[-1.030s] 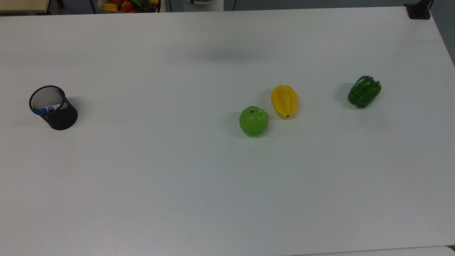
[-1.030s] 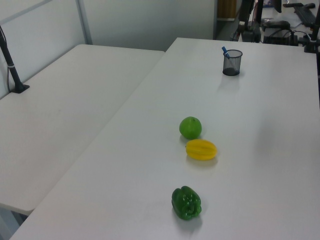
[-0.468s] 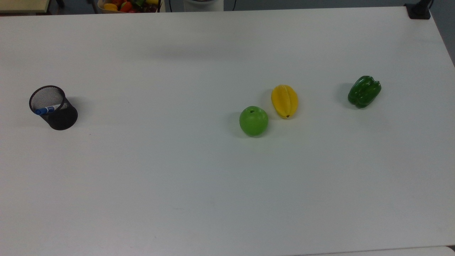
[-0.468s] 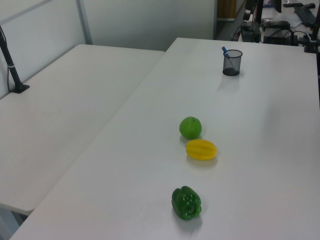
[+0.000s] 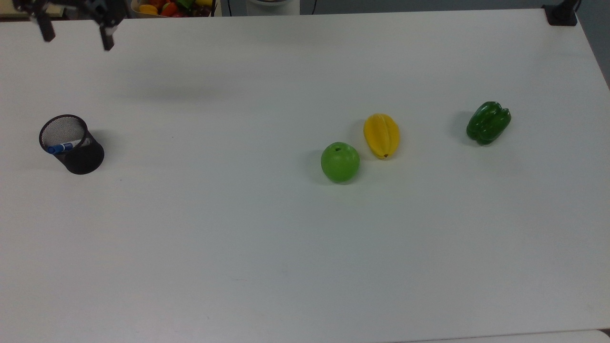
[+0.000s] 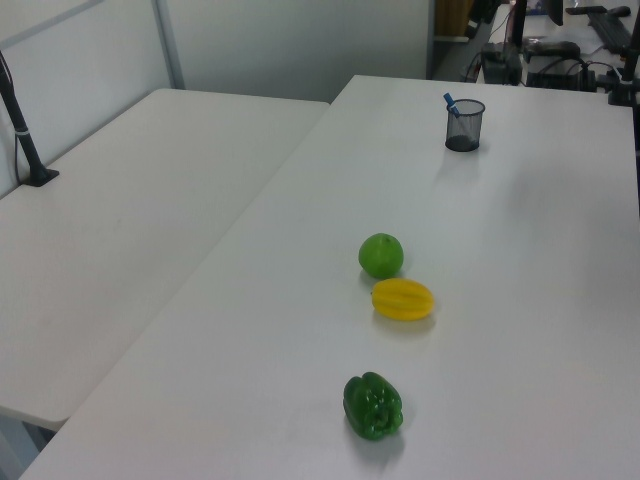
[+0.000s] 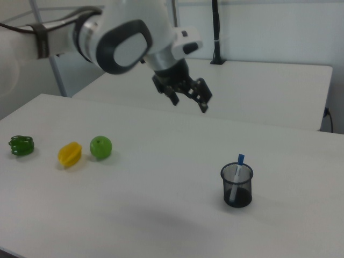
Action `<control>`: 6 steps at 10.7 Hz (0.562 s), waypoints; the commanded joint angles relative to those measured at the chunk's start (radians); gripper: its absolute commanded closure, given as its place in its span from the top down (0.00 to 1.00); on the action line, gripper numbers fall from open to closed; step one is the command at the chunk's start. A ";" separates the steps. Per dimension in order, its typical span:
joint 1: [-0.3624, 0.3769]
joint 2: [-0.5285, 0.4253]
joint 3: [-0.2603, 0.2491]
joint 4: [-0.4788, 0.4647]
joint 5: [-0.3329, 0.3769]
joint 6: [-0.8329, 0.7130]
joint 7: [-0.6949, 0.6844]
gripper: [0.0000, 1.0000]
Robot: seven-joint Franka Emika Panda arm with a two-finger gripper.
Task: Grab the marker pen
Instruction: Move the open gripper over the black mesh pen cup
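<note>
The marker pen (image 5: 63, 146) is white with a blue cap and stands slanted in a black mesh cup (image 5: 82, 161) at the top view's left. The left view has the marker pen (image 6: 450, 101) poking out of the cup (image 6: 464, 130) at the far end of the table. In the right view the marker pen (image 7: 238, 171) stands in the cup (image 7: 237, 192) at lower right. My gripper (image 5: 77, 36) hangs open and empty in the air at the top view's upper left, well beyond the cup. In the right view my gripper (image 7: 189, 102) is high above the table, up and left of the cup.
A green apple (image 5: 340, 162), a yellow starfruit (image 5: 381, 135) and a green bell pepper (image 5: 488, 122) lie on the white table (image 5: 286, 247), far to the top view's right of the cup. A bowl of fruit (image 5: 171, 6) sits beyond the far edge. A second table (image 6: 130, 230) adjoins.
My gripper has come into the top view's upper left corner, and its shadow on the table has slid left toward the cup. The marker pen, cup and fruit have not moved.
</note>
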 commanded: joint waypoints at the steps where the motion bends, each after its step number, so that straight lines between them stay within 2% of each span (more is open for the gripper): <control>1: -0.056 0.110 -0.010 -0.003 0.065 0.183 -0.008 1.00; 6: -0.096 0.252 -0.009 -0.009 0.093 0.380 -0.014 1.00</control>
